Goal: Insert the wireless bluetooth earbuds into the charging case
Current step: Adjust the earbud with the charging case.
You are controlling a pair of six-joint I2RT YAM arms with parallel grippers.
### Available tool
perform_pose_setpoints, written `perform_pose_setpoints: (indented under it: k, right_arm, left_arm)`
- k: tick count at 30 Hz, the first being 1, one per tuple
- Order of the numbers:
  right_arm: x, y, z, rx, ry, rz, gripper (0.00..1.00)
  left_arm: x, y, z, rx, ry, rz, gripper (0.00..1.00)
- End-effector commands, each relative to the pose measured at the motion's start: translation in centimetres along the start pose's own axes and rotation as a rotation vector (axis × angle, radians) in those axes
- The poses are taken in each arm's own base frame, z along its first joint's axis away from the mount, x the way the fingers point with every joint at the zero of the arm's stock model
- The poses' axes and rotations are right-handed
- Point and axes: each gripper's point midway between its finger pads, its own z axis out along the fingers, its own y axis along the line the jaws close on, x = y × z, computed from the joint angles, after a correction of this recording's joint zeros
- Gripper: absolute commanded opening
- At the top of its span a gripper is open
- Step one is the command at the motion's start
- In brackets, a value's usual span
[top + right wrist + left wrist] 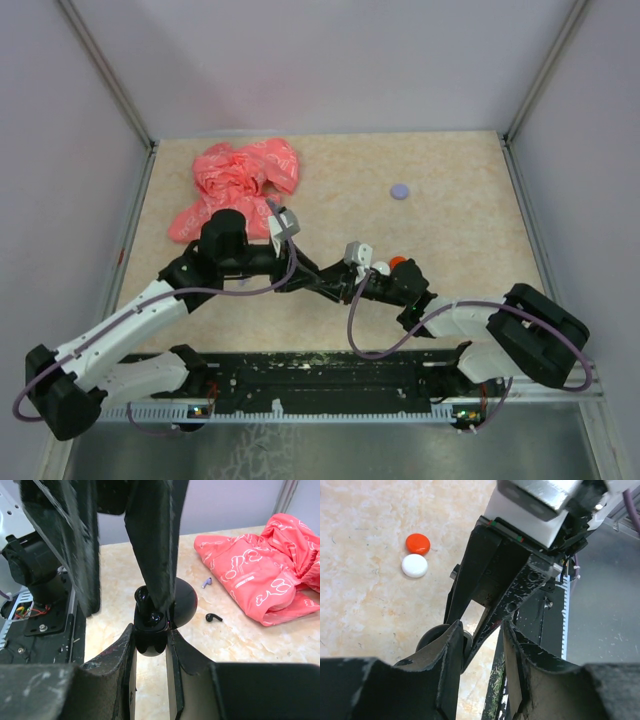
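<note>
Charging case (150, 647): black, lid open behind it, pinched between the fingers of the right gripper (150, 632). Right fingers (122, 665) clamped on the case's lower body, 1 on each side. The case is held clear of the table (235, 640).

Glossy black shape in the case's open top, just past the right fingertips. Possibly 1 seated bud, too dark to confirm.

Left gripper (482, 627) meets the case from the opposite side. Left fingers (452, 650) apart, nothing pinched between them. In the right wrist view, 1 left finger reaches down to the case's open top, tip touching or just beside the rim. The other left finger hangs to the left of the case, clear of it. In the left wrist view, the right gripper's fingers run down into the gap between the left fingertips.

2 loose buds on the table, to the left of the right fingers:
- black earbud (214, 617), lying flat, nearer the fingers
- pale purple earbud (207, 582), further out, near the edge of the pink bag (260, 575)

Bag crumpled, beyond and to the left of the right fingers.

Red disc (417, 543) and white disc (414, 565) to the right of the left fingers, almost touching each other. Purple disc (400, 190) alone, well beyond both grippers.
</note>
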Motion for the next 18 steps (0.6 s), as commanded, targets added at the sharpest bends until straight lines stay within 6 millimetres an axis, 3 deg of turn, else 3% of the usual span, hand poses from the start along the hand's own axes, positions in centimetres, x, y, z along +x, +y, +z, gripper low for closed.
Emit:
perform_pose_setpoints:
  k: [1,6,10,18]
  right_arm:
    - [-3.6,0.0,1.0,-0.009,-0.107,-0.04,0.0]
    - [-3.3,-0.4,0.9,0.014,-0.1,-0.037,0.0]
    - [-3.2,-1.0,0.9,0.044,-0.093,-0.044,0.0]
    - [-3.0,-1.4,0.9,0.063,-0.092,-0.041,0.0]
  left_arm:
    - [-2.0,-0.7,-1.0,-0.014,-0.081,0.038,0.45]
    - [-2.9,-0.7,-2.5,-0.098,-0.118,-0.061,0.55]
    - [-2.4,-0.4,-3.7,-0.184,-0.099,-0.19,0.58]
    - [-0.3,0.9,-3.7,-0.273,-0.031,-0.318,0.55]
